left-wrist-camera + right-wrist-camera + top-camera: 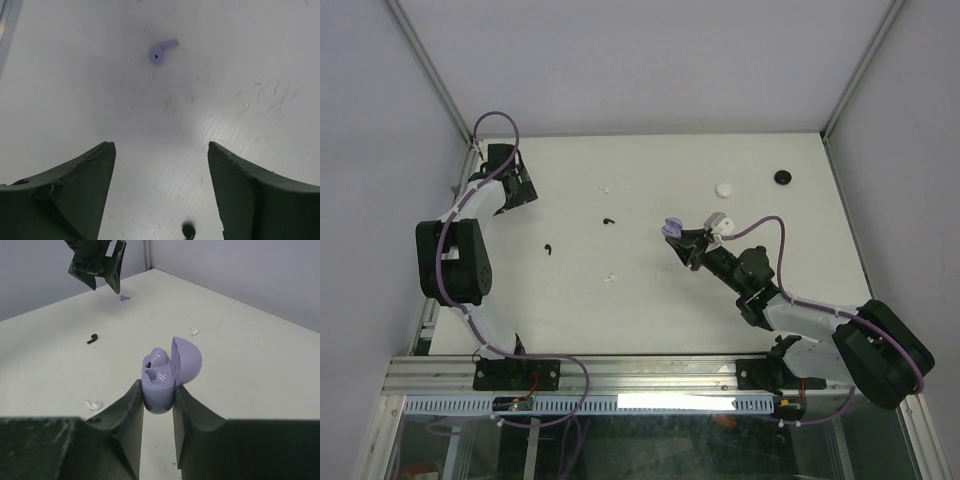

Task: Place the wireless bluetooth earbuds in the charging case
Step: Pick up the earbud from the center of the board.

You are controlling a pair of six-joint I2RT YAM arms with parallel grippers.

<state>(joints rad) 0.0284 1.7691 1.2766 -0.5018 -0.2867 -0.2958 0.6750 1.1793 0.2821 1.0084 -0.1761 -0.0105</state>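
My right gripper (pixel 158 388) is shut on an open purple charging case (pixel 159 376) with its lid (pixel 187 359) up; in the top view it (pixel 678 237) holds the case (pixel 671 228) at mid-table. My left gripper (pixel 160 146) is open and empty at the back left (pixel 523 186). A purple earbud (pixel 161 51) lies ahead of it, and also shows in the right wrist view (pixel 124 297). A black earbud (pixel 188 230) lies at the bottom edge of the left wrist view. On the table lie black earbuds (pixel 610 221) (pixel 549 249) and white earbuds (pixel 604 188) (pixel 609 277).
A white puck (pixel 724 188) and a black puck (pixel 783 177) sit at the back right. A small white piece (pixel 718 220) lies left of the purple case. Walls and metal frame posts enclose the table on three sides.
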